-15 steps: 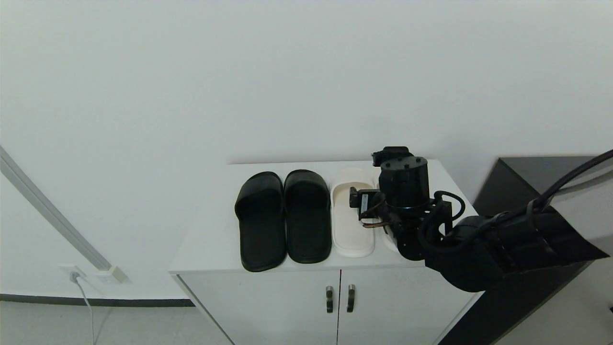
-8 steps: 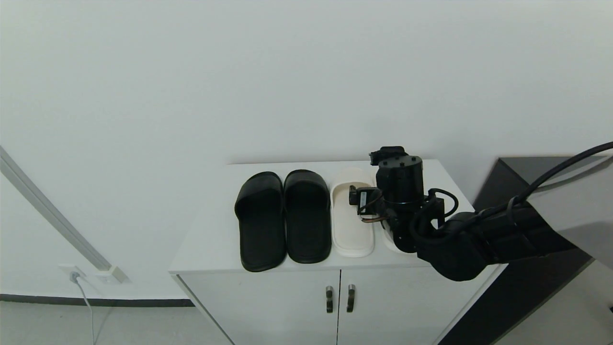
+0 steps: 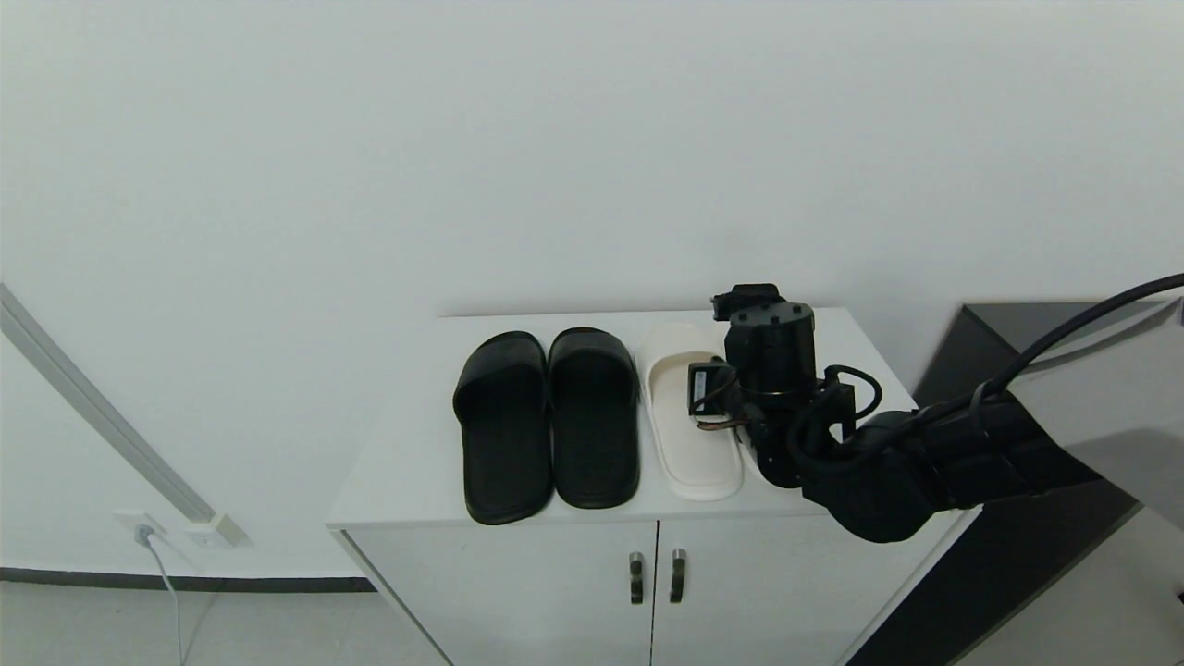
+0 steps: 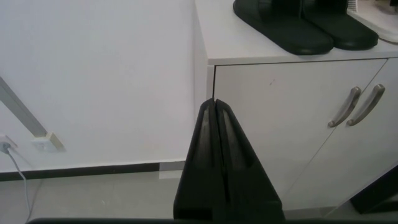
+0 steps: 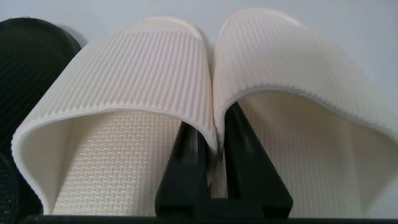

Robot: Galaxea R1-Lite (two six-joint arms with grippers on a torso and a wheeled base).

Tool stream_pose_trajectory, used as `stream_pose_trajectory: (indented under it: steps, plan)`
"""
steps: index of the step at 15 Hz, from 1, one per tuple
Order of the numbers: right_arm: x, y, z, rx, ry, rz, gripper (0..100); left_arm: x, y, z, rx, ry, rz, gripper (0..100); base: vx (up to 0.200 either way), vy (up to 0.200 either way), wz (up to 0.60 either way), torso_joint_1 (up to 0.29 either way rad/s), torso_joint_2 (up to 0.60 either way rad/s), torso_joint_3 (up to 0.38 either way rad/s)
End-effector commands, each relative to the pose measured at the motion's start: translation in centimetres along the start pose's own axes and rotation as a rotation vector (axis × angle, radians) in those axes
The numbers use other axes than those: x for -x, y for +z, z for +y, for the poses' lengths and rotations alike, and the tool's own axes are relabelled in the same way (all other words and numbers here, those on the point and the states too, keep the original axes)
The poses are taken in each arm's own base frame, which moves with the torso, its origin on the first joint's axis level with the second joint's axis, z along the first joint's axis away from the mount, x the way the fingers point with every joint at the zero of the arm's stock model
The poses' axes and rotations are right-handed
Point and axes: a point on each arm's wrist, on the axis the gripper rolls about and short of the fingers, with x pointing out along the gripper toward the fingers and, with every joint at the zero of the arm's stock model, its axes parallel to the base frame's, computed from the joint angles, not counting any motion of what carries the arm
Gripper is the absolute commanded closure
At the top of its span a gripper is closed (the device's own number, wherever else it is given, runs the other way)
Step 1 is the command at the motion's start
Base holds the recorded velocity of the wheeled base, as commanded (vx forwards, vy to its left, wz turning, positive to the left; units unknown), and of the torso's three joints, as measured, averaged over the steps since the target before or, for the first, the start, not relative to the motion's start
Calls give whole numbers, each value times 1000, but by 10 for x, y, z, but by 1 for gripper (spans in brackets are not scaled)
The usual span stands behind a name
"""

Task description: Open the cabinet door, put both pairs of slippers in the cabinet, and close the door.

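My right pincer [image 5: 214,134] pinches the white slippers [image 3: 689,444] by their inner straps [image 5: 186,74] near the cabinet [image 3: 407,472] top's right edge, left pincer [image 4: 216,124] pressed together, so with the doors [image 3: 518,592] shut I would lift slowly and level.

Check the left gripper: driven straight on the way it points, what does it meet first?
Probably the cabinet, at its front corner by the outer edge of the left door, just under the top. The shut left gripper lines up with that edge; depth is unclear.
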Motion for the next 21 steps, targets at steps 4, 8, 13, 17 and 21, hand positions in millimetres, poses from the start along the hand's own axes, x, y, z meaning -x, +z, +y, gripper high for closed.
stream_pose_trajectory:
  steps: [4, 8, 13, 17, 21]
  plan:
    - [9, 13, -8, 33, -10, -24, 100, 0, 0, 0, 0, 0, -1, 100, 0, 0, 0, 0, 0, 0]
    - [56, 36, -28, 78, 76, -69, 100, 0, 0, 0, 0, 0, -1, 100, 0, 0, 0, 0, 0, 0]
    - [126, 32, -44, 120, 372, -29, 100, 0, 0, 0, 0, 2, -1, 100, 0, 0, 0, 0, 0, 0]
    - [159, 28, -57, 139, 542, 11, 100, 0, 0, 0, 0, 2, -1, 100, 0, 0, 0, 0, 0, 0]
    - [162, 22, -59, 159, 581, 73, 100, 0, 0, 0, 0, 0, -1, 100, 0, 0, 0, 0, 0, 0]
